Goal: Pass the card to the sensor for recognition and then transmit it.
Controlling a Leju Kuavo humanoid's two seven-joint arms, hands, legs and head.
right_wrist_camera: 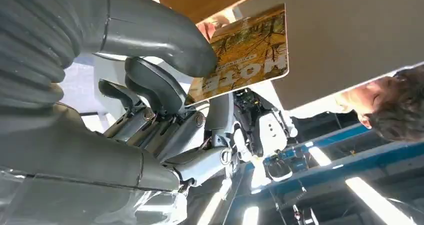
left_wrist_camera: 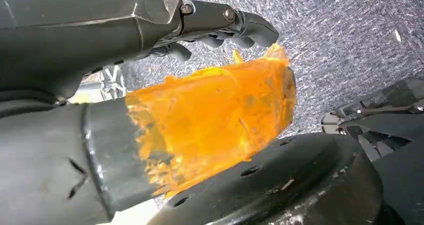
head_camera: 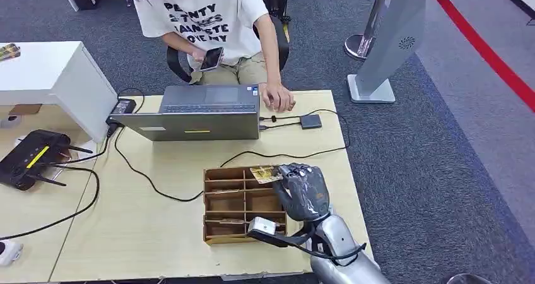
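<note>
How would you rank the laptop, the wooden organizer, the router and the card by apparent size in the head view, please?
1. laptop
2. wooden organizer
3. router
4. card, pinched by the right robot hand

The organizer and the router are close in apparent size, so that ranking is unsure.

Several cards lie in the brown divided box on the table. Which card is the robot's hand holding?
The yellow-brown printed card at the box's far right corner: the right hand pinches it by one edge. The other cards lie untouched in their compartments.

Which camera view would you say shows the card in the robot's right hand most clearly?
The right wrist view: the card is close up, its print visible, pinched by the right hand. The head view shows it small over the wooden organizer. The left wrist view faces carpet.
</note>
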